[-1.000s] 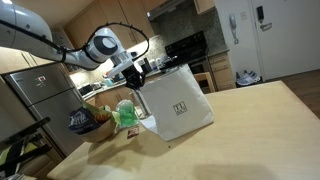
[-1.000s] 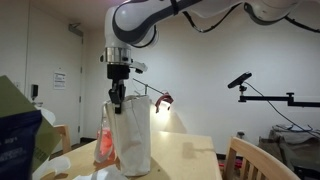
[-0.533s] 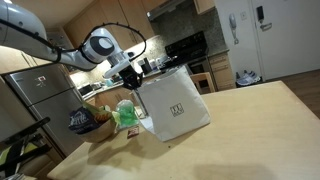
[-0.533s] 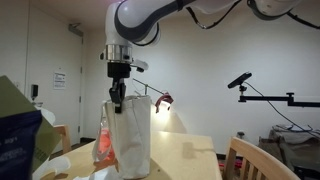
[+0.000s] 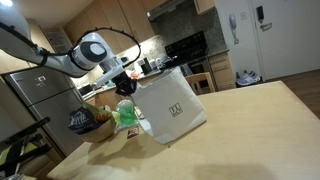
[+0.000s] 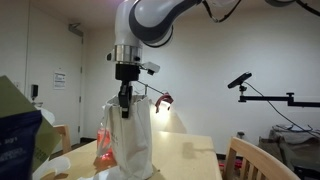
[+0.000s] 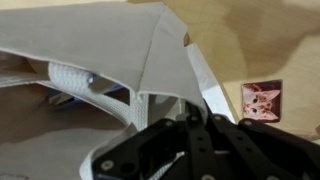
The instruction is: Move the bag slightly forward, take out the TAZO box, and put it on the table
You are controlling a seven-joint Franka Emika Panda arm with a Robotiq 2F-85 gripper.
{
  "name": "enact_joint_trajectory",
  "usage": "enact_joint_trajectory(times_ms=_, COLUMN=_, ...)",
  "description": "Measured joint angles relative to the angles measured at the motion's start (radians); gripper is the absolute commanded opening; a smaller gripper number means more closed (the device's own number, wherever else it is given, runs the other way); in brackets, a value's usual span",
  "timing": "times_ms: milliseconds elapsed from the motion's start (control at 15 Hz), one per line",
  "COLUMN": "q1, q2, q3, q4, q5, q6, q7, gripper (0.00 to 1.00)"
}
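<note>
— What is the tool doing?

— It is pinching closed on the top rim of the bag. In the wrist view a fold of white paper is running straight down between its black jaws, and the rope handle is lying just beside them.

— Where is the bag standing?

— On the bench, toward the cluttered end. A green packet is sitting just beside its lower corner, and a blue-and-white snack bag is lying a little farther along. A red-pink bottle is crowding the same side; whether it is touching the paper I cannot tell. The bag's inside is partly showing in the wrist view.

— Any room for moving it?

— Yes, away from the clutter. Bare wood is stretching wide from the bag's printed face out to the bench edge. A chair back is poking up past that edge, well apart from the bag. A small pink card with a cat picture is lying on the wood near the bag's corner.

— And the arm?

— It is curving in from above, with the wrist pointing straight down over the bag's mouth.
</note>
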Motion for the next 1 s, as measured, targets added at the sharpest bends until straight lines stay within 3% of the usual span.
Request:
enact_joint_trajectory(times_ms=267, q1=-0.002, q2=-0.069, q3=0.006, q4=-0.108, q5=0.0, q6=0.051, q7=0.0, gripper=0.04)
enact_joint_trajectory(times_ms=800, q1=-0.004, q2=-0.079, q3=0.008, q4=-0.123, q5=0.003, q6=0.055, q7=0.0, gripper=0.01)
enact_joint_trajectory(times_ms=1000, q1=-0.022, q2=-0.083, q3=0.028, q4=-0.137, q5=0.051, q6=0.055, q7=-0.023, gripper=0.01)
